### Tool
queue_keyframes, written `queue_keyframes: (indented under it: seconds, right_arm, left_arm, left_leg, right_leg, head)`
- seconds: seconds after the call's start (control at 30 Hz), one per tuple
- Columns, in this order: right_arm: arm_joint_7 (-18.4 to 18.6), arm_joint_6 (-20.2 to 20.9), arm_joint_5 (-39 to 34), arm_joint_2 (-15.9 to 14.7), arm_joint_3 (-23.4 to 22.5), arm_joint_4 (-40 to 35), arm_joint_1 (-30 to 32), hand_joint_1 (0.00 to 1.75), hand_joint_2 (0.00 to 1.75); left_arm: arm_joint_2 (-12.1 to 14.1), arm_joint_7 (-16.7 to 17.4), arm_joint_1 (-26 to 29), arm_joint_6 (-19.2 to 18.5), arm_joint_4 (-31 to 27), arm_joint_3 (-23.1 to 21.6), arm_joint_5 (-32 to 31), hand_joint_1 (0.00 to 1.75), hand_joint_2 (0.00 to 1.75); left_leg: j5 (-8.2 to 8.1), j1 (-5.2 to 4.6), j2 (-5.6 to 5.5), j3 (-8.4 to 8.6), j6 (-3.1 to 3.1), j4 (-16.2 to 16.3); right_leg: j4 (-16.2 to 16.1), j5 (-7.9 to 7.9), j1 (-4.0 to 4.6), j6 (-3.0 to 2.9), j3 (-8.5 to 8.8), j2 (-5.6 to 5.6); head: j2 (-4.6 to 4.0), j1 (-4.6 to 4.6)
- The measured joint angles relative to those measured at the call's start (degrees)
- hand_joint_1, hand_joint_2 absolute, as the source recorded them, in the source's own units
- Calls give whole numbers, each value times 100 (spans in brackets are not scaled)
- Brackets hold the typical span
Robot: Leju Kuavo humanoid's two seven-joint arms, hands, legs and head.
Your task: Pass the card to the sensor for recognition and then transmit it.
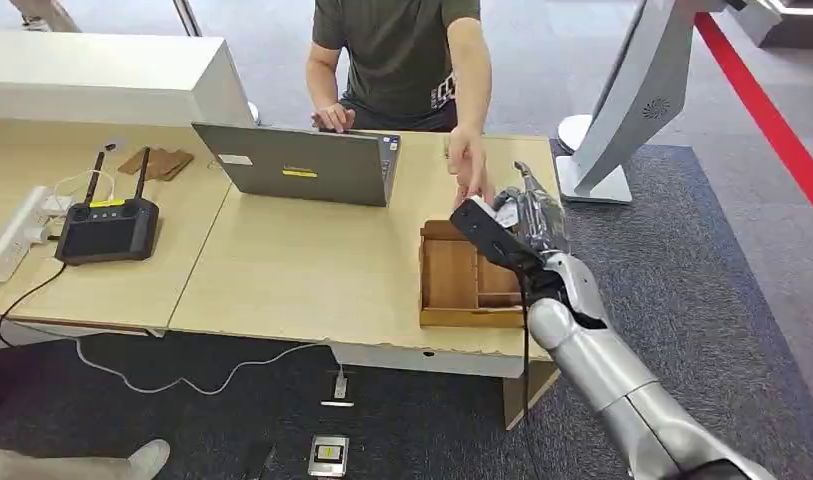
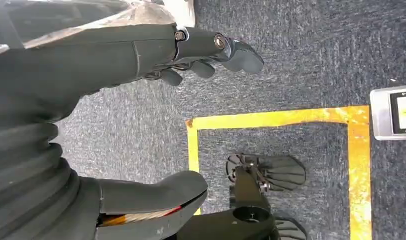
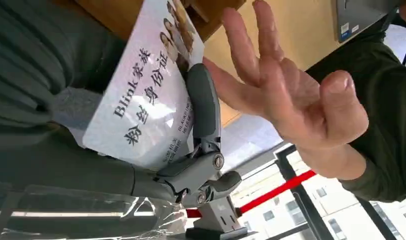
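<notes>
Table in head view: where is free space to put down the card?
Bare table lies between the laptop and the wooden tray, down to the near edge. It is crowded beside the tray, where the right hand holds the card and a person's hand reaches in.

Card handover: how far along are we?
Picked up: the right robot hand holds the card, raised over the wooden tray. In hand: it is offered toward a person's open hand, which is close but not gripping it. Left: release to the person. The sensor scan can't be confirmed here. The left robot hand hangs idle over the carpet.
</notes>
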Motion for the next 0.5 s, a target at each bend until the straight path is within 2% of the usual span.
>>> queue_keyframes:
  seconds: [0.33, 0.4, 0.5]
  right_arm:
    - [-90, -81, 35, 194, -7, 435, -80, 175, 175]
    - [-92, -83, 42, 212, -11, 501, -93, 164, 175]
    - [-92, -83, 50, 223, -42, 547, -98, 164, 175]
  left_arm:
    - [0, -98, 18, 0, 52, -22, 55, 0, 175]
    - [0, -99, 19, 0, 63, -35, 53, 0, 175]
    - [0, -98, 20, -2, 79, -46, 31, 0, 175]
  left_leg:
    - [0, 0, 0, 1, 0, 0]
    - [0, 0, -1, 1, 0, 1]
    - [0, 0, -1, 1, 0, 1]
  right_leg:
    - [0, 0, 0, 0, 0, 0]
    - [0, 0, 0, 0, 0, 0]
    - [-1, 0, 0, 0, 0, 0]
  head:
    - [0, -2]
    - [0, -2]
    - [0, -2]
